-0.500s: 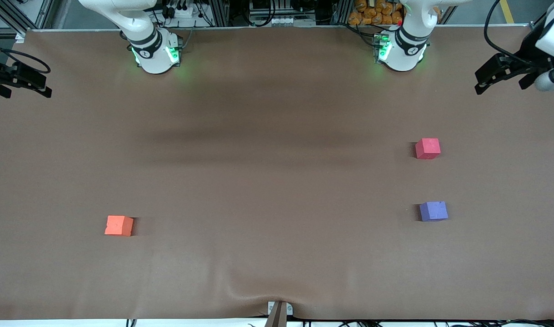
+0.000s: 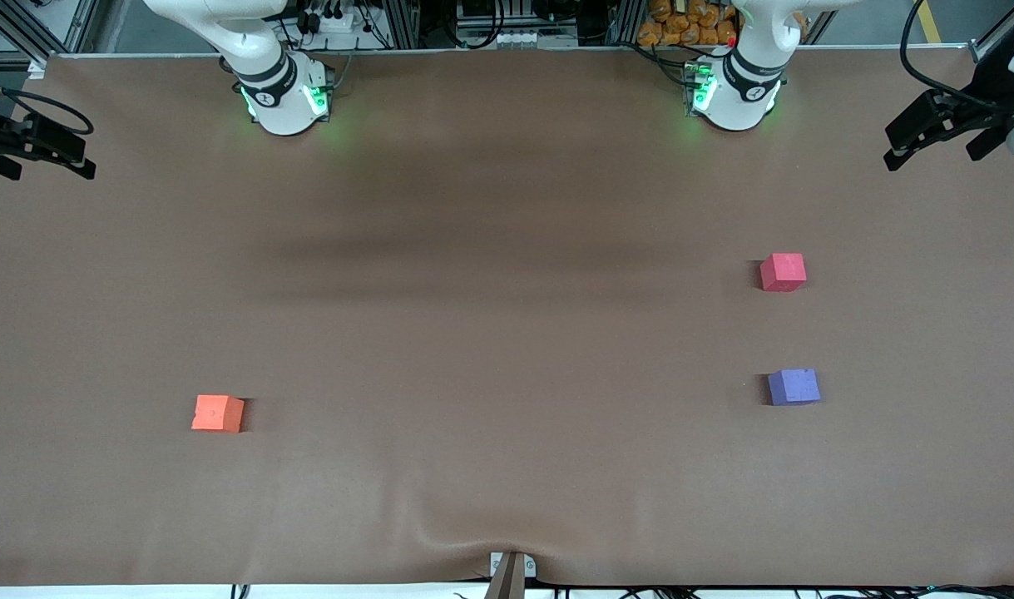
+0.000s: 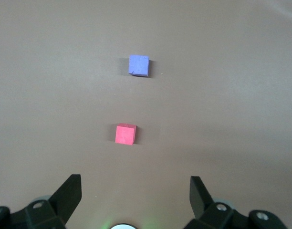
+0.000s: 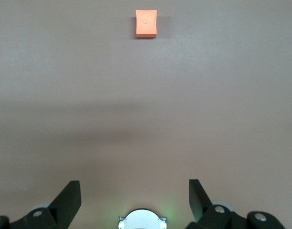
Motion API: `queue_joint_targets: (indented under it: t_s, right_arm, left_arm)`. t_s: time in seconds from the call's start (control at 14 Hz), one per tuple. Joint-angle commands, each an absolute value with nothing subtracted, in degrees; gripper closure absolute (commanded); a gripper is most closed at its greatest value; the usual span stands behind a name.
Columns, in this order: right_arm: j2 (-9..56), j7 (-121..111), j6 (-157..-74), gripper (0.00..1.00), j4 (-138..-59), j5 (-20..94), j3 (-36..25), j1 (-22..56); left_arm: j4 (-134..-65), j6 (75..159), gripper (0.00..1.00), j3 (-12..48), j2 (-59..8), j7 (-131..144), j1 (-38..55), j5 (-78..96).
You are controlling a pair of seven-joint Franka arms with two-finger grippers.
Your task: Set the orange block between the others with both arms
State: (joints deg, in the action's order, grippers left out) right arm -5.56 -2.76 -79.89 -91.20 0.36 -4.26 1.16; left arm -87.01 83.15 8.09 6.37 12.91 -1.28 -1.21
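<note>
Overhead, the front view shows a wide brown matte table cover (image 2: 507, 333) with three small foam-like cubes on it: the matte orange block (image 2: 218, 413) lies toward the right arm's end of the table, well apart from the pinkish-red cube (image 2: 783, 272) and the purple-blue cube (image 2: 793, 387), which both lie toward the left arm's end, the purple-blue one nearer to the camera, with bare cover between them. The black left gripper (image 2: 910, 148) hangs in the air over the table's edge at its own end, its jaws spread wide and empty; the black right gripper (image 2: 45, 155) hangs likewise at the other end, also wide and empty. Both white arm bases (image 2: 286, 100) glow green, and any marking on them is too small to read; a heap of orange packets (image 2: 688, 21) sits past the table edge. In the left wrist view the two black fingers (image 3: 69, 193) stand wide apart above the cover, with the pinkish-red cube (image 3: 125, 134) and the purple-blue cube (image 3: 139, 65) on the table past them, nothing in the way. In the right wrist view the fingers (image 4: 68, 200) stand equally wide, and the orange block (image 4: 146, 24) lies alone on bare cover, a small round dimple on its top face.
</note>
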Motion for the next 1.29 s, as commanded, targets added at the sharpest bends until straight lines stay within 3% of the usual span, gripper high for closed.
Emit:
queue_joint_targets:
  t_s: [0.0,0.29,0.57,1.21]
  right_arm:
    - [-6.3,-2.3,-80.1,0.0,-92.0,-0.4,-3.9,1.1]
    - [-4.4,-2.3,-81.7,0.0,-92.5,-0.4,-3.9,1.5]
    - [3.3,-2.7,-88.1,0.0,-92.3,-0.4,-3.9,1.5]
    - [28.0,-3.0,-117.2,0.0,-91.2,1.5,-4.0,0.7]
  left_arm:
    - [-85.3,82.7,0.0,8.3,5.4,10.4,-1.6,-1.5]
    - [-85.3,82.7,0.0,8.3,5.4,10.2,-1.6,-1.5]
    - [-85.3,82.7,0.0,8.3,5.3,10.3,-1.1,-1.4]
    - [-85.3,82.7,0.0,8.8,4.7,10.1,-0.8,-1.5]
